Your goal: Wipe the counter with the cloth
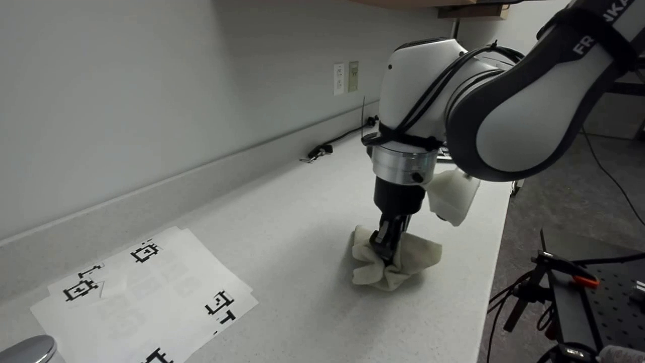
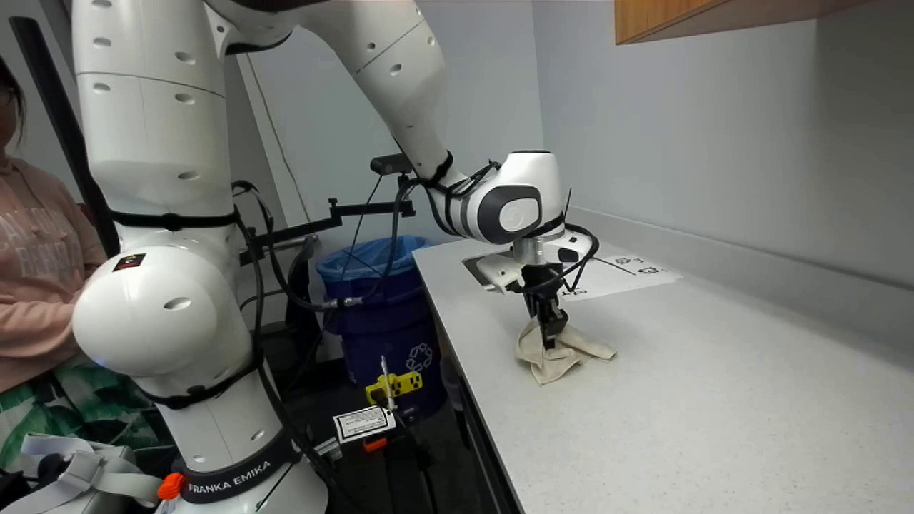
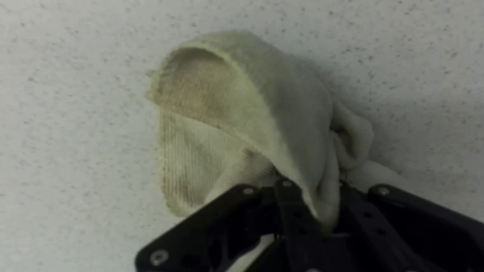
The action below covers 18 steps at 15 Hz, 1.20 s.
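A beige cloth (image 1: 421, 252) lies crumpled on the pale speckled counter (image 1: 302, 227). The cloth (image 2: 553, 370) and the counter (image 2: 714, 400) show in both exterior views. My black gripper (image 1: 387, 252) points down into the middle of the cloth. In the wrist view, the gripper (image 3: 312, 192) is shut on a fold of the cloth (image 3: 295, 102), which bulges up between its fingers. One part of the cloth curls over in a loop on the left, and its ribbed underside shows. The cloth rests on the counter. The fingertips are partly hidden by the folds.
Paper sheets with black printed markers (image 1: 151, 292) lie on the counter. A black cable end with a metal clip (image 1: 320, 151) lies by the backsplash. A silver object (image 1: 30, 350) stands at the near corner. A blue bin (image 2: 378, 314) stands beyond the counter's edge. A person (image 2: 36, 264) is beside the arm.
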Each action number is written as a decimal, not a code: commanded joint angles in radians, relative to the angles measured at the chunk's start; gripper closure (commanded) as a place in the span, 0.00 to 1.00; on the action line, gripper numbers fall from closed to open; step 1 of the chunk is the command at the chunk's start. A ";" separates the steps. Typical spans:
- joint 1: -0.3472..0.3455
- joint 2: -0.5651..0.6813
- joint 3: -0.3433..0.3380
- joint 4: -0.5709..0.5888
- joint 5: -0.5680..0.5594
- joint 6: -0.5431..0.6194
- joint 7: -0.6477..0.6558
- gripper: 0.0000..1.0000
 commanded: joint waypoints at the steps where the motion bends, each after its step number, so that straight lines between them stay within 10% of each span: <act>1: 0.026 0.063 0.001 0.097 -0.018 -0.060 -0.016 0.97; 16: -0.026 0.003 -0.089 0.028 -0.024 -0.052 -0.019 0.97; 17: -0.026 0.002 -0.085 0.028 -0.018 -0.056 -0.018 0.64; 18: -0.025 -0.001 -0.080 0.026 -0.016 -0.057 -0.023 0.62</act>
